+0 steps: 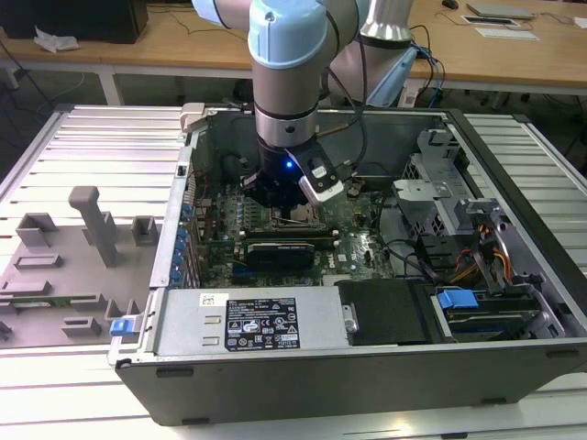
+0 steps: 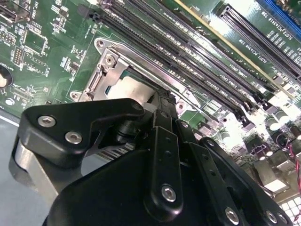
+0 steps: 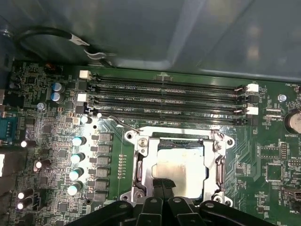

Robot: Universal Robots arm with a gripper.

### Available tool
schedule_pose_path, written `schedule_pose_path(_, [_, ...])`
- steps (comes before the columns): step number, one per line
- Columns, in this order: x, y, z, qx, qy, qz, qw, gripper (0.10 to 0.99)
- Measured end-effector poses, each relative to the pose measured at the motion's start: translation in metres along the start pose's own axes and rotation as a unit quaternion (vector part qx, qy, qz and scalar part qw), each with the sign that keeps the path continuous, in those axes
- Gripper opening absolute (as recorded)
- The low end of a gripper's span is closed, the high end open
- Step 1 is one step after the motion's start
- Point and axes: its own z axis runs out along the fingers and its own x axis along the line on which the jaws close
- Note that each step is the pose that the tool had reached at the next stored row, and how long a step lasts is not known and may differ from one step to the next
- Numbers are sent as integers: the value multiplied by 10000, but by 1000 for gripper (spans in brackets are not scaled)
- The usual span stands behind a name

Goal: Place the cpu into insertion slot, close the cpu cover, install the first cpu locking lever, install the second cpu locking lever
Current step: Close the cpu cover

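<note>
Your cpu already lies in the insertion slot, and the cpu cover looks lowered around it. The jaws look pressed together, tips at the cpu's edge. By my judgement the locking lever beside the slot is unlatched, so both levers remain

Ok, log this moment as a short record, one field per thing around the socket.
gripper: black gripper, low over the socket, at one edge of the chip
cpu: pale silver square chip, lying flat in the socket
insertion slot: square black-rimmed socket on the green motherboard
cpu cover: grey metal frame plate, lying around the chip
setting: open grey computer case, pale blue robot arm reaching in
</note>
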Motion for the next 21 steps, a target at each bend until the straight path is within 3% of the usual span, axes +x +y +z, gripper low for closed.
schedule_pose_path(5, [-2, 5, -3, -6, -2, -1, 10000, 106])
schedule_pose_path(12, [-11, 20, -163, 30, 1, -2, 10000, 106])
schedule_pose_path(21, [45, 33, -150, 31, 6, -59, 10000, 106])
